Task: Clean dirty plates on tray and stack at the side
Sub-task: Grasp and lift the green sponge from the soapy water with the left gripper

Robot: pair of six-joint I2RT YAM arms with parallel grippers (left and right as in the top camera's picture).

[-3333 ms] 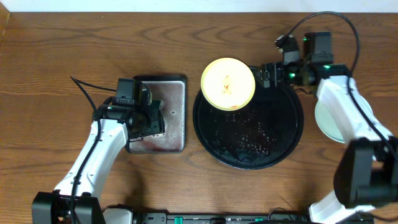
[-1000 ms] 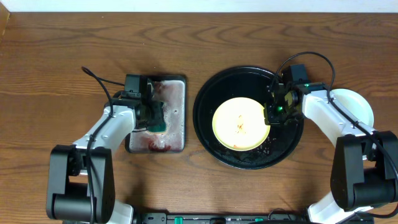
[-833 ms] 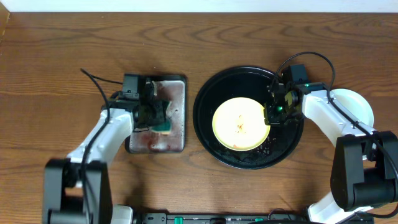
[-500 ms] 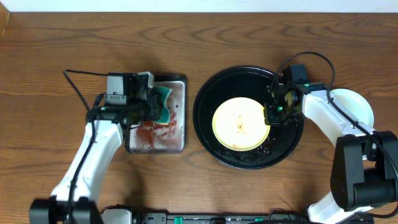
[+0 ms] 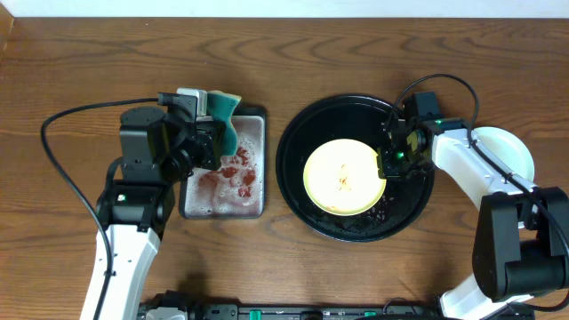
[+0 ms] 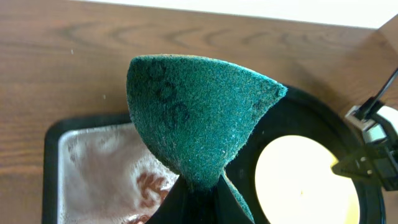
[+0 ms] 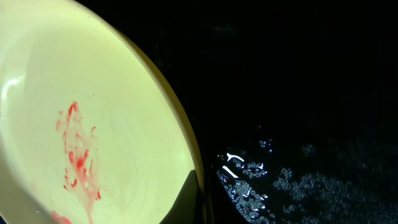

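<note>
A pale yellow plate (image 5: 342,176) with a red sauce smear (image 7: 78,155) lies in the round black tray (image 5: 347,116). My right gripper (image 5: 384,164) is shut on the plate's right rim, one finger (image 7: 186,199) lying over the rim. My left gripper (image 5: 209,133) is shut on a folded green sponge (image 5: 224,111), held above the far edge of the grey metal tray. In the left wrist view the sponge (image 6: 193,112) fills the centre, with the yellow plate (image 6: 305,180) beyond it.
The rectangular grey metal tray (image 5: 251,200) holds foam and red sauce smears. A pale plate (image 5: 507,151) sits on the table right of the black tray, partly under my right arm. Water droplets (image 7: 249,180) speckle the black tray's floor.
The yellow plate went from the tray's far-left rim down to its middle, then stayed still. My left gripper lifted the sponge off the grey tray toward its far edge, leaving red smears.
</note>
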